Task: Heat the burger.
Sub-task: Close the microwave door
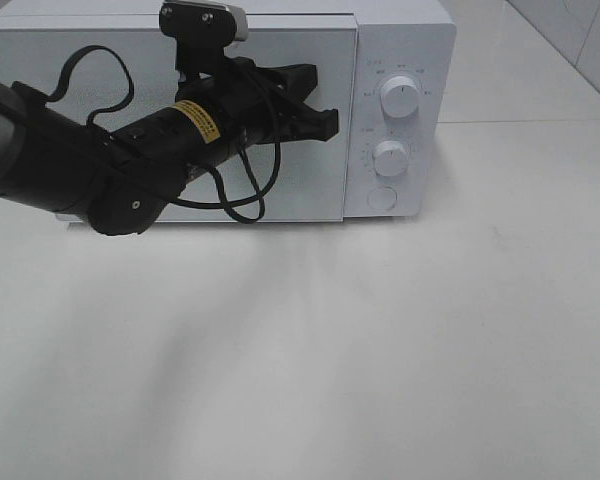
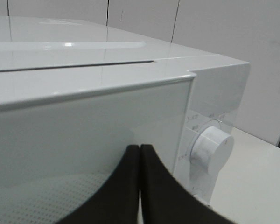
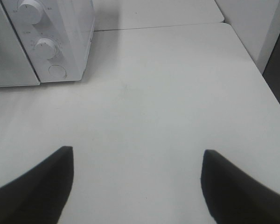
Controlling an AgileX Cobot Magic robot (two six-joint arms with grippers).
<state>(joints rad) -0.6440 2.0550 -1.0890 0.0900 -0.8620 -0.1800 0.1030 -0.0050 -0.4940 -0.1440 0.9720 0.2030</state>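
The burger is out of view. A white microwave [image 1: 280,40] stands at the back of the table with its door [image 1: 160,60] closed. My left gripper [image 1: 325,115] is shut and empty, held in front of the door's right part, close to the control panel. In the left wrist view its black fingers [image 2: 130,186] press together before the door [image 2: 84,135]. My right gripper [image 3: 137,154] is open over bare table, with nothing between its fingers; it does not show in the exterior high view.
Two white knobs [image 1: 398,97] [image 1: 390,155] and a round button [image 1: 381,198] sit on the microwave's right panel. The upper knob [image 2: 210,149] shows in the left wrist view. The white table [image 1: 380,350] spreads in front; its right edge [image 3: 266,79] shows in the right wrist view.
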